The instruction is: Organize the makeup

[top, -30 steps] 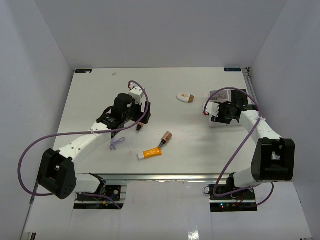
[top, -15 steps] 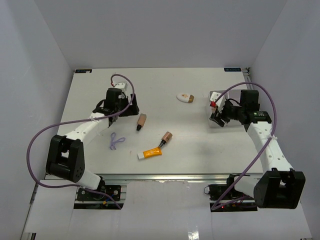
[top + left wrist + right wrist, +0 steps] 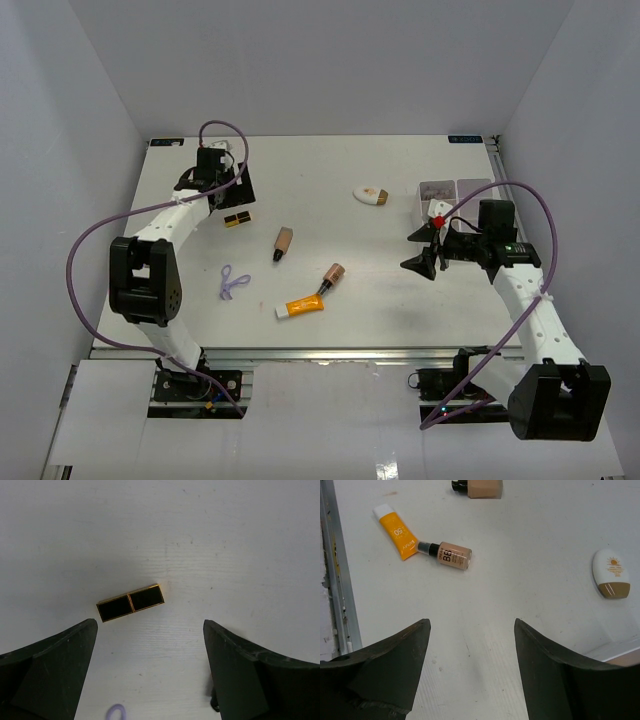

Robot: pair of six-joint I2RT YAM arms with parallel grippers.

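Note:
The makeup lies spread over the white table. A black-gold case (image 3: 237, 218) (image 3: 131, 603) lies just in front of my open left gripper (image 3: 232, 195) (image 3: 149, 625), not touching it. Nearer are a purple loop (image 3: 232, 282) (image 3: 116, 712), a brown bottle (image 3: 283, 243) (image 3: 477, 487), a beige bottle (image 3: 332, 276) (image 3: 447, 554) and an orange tube (image 3: 300, 306) (image 3: 395, 532). A white oval compact (image 3: 372, 195) (image 3: 610, 572) sits at the back. My right gripper (image 3: 415, 250) (image 3: 471, 622) hangs open and empty over bare table, in front of a white compartmented box.
The table's metal front rail (image 3: 337, 580) runs along the left of the right wrist view. Purple cables loop from both arms. White walls close in the left, back and right sides.
My left arm swung away to the back left, uncovering the black-gold case. My right gripper drew back from the white box toward the middle and its jaws spread wider.

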